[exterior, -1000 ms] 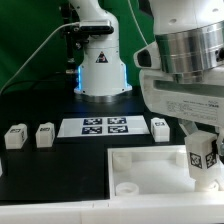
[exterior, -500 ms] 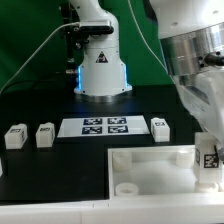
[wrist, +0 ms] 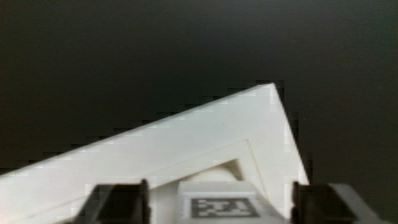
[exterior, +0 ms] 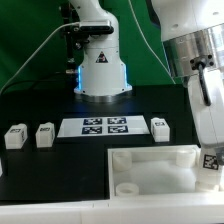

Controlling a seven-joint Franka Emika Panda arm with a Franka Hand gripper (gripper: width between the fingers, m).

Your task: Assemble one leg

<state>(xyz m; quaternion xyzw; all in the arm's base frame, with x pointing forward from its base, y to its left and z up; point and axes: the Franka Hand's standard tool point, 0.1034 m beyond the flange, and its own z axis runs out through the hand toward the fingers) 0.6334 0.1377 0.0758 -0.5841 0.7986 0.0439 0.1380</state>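
My gripper (exterior: pixel 211 157) is shut on a leg (exterior: pixel 211 161), a small white block with a black-and-white tag. It holds the leg low over the near right corner of the large white tray (exterior: pixel 150 165). In the wrist view the leg (wrist: pixel 222 203) sits between my two dark fingers (wrist: pixel 119 203), above a corner of the tray (wrist: pixel 196 140). Three more legs rest on the black table: two at the exterior view's left (exterior: pixel 13 135) (exterior: pixel 44 134) and one right of the marker board (exterior: pixel 160 126).
The marker board (exterior: pixel 105 126) lies flat on the table behind the tray. The robot's white base (exterior: pixel 100 65) stands at the back, in front of a green backdrop. A round socket (exterior: pixel 128 187) shows in the tray's near left corner.
My gripper has moved toward the exterior view's right and downward with the leg in it, from above the tray's right part to its right corner. The other legs have not moved.
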